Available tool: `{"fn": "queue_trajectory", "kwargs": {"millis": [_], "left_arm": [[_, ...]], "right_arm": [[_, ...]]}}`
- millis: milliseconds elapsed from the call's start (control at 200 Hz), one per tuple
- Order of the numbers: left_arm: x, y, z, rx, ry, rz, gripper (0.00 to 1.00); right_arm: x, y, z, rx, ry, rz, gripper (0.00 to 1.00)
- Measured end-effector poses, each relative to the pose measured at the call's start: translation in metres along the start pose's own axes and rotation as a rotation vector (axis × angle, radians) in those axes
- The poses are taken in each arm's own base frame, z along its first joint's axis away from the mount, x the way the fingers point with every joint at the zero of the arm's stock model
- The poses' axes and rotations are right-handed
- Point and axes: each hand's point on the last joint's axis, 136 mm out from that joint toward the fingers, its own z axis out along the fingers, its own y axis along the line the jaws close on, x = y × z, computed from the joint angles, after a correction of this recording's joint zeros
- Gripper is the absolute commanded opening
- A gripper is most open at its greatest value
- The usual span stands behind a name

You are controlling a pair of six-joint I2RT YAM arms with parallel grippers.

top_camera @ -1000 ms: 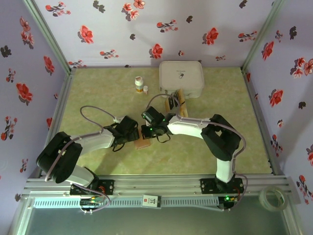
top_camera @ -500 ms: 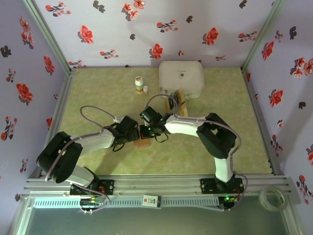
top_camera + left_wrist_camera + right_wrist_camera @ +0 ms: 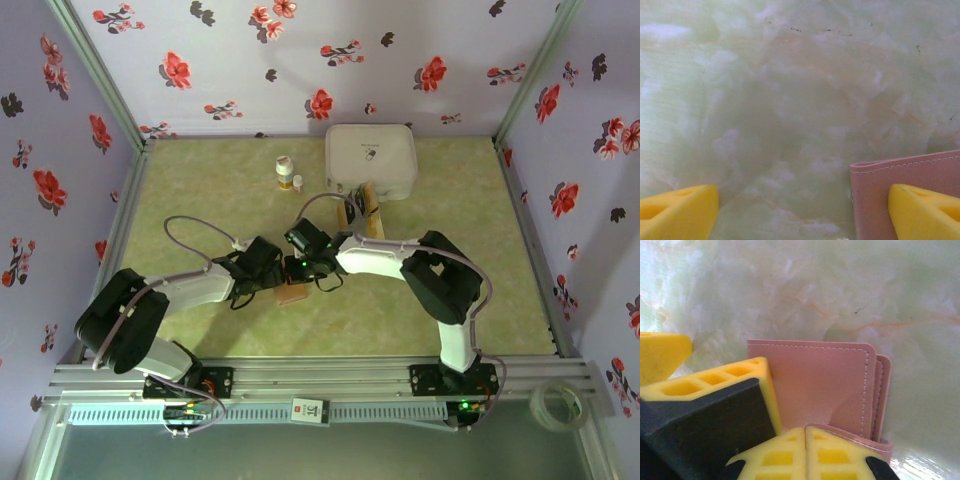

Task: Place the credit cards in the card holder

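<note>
Right hand point(image 3: 805, 434) farther left, at card holder point(image 3: 815, 385)

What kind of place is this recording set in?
Probably a staged tabletop test booth: floral-papered walls box in a green marble-look table, with two robot arms bolted to an aluminium rail.

A white rounded box point(image 3: 371, 158) sits at the table's point(image 3: 200, 190) far edge, two small bottles point(image 3: 288, 175) beside it.

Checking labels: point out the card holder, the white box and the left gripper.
card holder point(image 3: 820, 385): right wrist view, centre of front face
white box point(image 3: 371, 158): top external view, lid centre
left gripper point(image 3: 802, 200): left wrist view, midway between fingertips
</note>
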Motion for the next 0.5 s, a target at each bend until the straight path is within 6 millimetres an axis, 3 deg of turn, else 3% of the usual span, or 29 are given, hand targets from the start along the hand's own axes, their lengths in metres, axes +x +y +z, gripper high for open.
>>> {"fn": "queue_trajectory", "kwargs": {"millis": [500], "left_arm": [[-0.0001, 0.0005, 0.0003, -0.003, -0.001, 0.002, 0.88]], "right_arm": [[0.0018, -0.0015, 0.0035, 0.011, -0.029, -0.015, 0.00]]}}
